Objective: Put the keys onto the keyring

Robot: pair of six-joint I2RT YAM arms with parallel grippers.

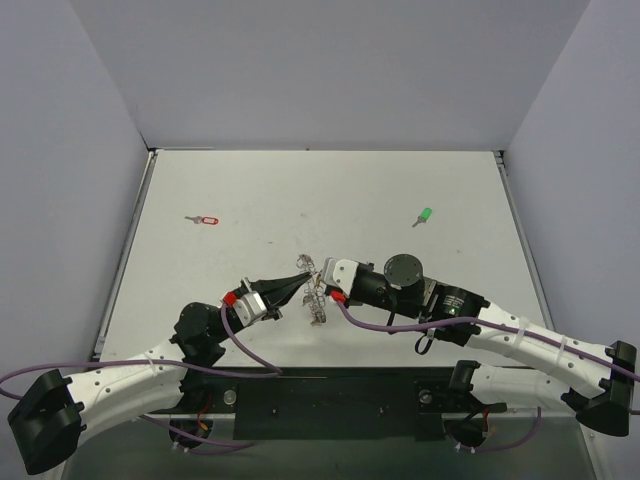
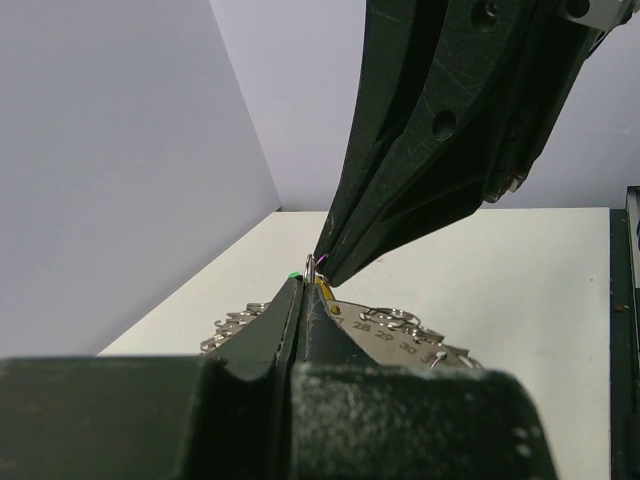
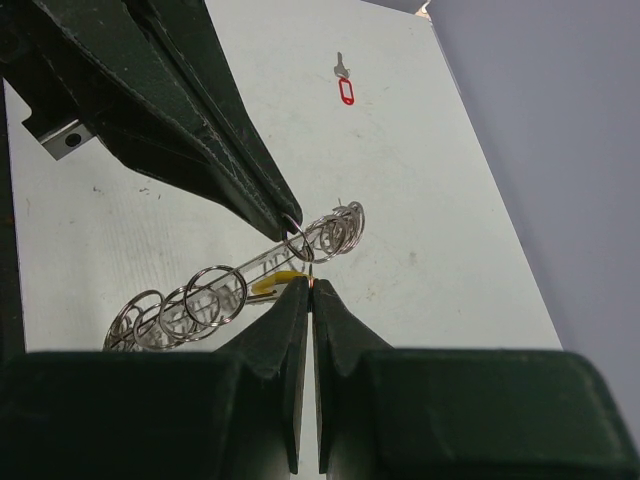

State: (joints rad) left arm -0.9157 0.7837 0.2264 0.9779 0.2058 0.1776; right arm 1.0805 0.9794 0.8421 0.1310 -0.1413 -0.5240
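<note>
Closest to the right wrist camera are the right gripper's (image 3: 310,288) two dark fingers (image 3: 280,350), and right at their tip is the keyring (image 3: 200,302). It is over the front middle of the table (image 1: 400,180), between the two grippers. It hangs well above the table. It is thin shiny wire with lots of little loops in a row. It looks light, hard and slippery, and I think it would swing or twist if pushed. The best place to hold it seems to be one little loop at the end, pinched flat. The left gripper (image 3: 289,224) does nearly that, with its fingers pressed together on a loop nearer the middle. The right gripper's fingers are pressed together too, and they look clamped on the yellow key (image 3: 272,286), which touches the keyring. A key is small and stiff, and its fat plastic head looks easy to pinch. Further out, the red key (image 1: 206,220) lies off to the left and the green key (image 1: 424,215) off to the right, both well apart from the grippers.
</note>
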